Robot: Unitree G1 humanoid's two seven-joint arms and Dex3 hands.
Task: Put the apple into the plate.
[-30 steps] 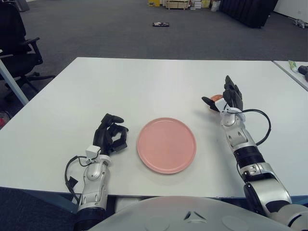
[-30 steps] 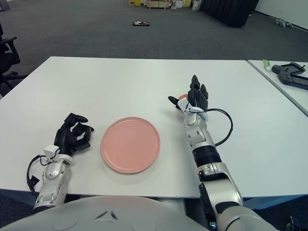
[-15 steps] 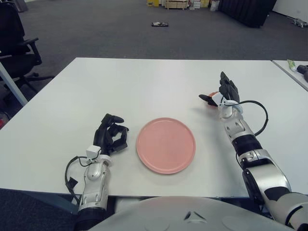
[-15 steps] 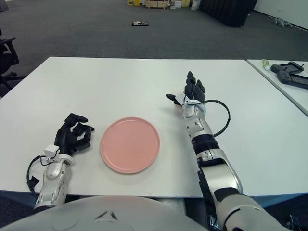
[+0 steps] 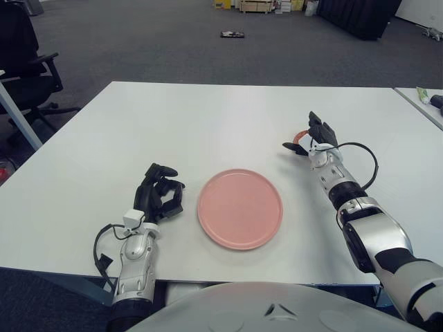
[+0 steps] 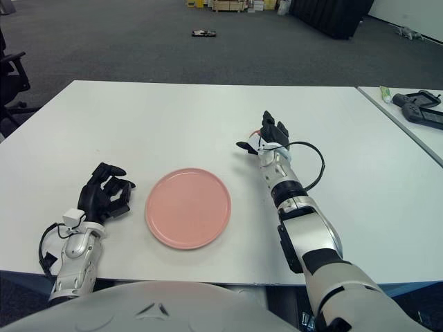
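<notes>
One white bench (image 5: 208,124) carries one pink plate (image 5: 239,208) and one apple (image 5: 300,135), the latter seen only as a red-orange sliver behind the right robot hand (image 5: 313,138). Two robot hands are in view, the right one and the left robot hand (image 5: 160,194), one to each side of the plate. Beyond the bench stand one black office chair (image 5: 24,62) on the floor at the left, and one second table (image 6: 408,117) at the right edge bearing two dark devices (image 6: 419,107) and one small tube (image 6: 385,90).
</notes>
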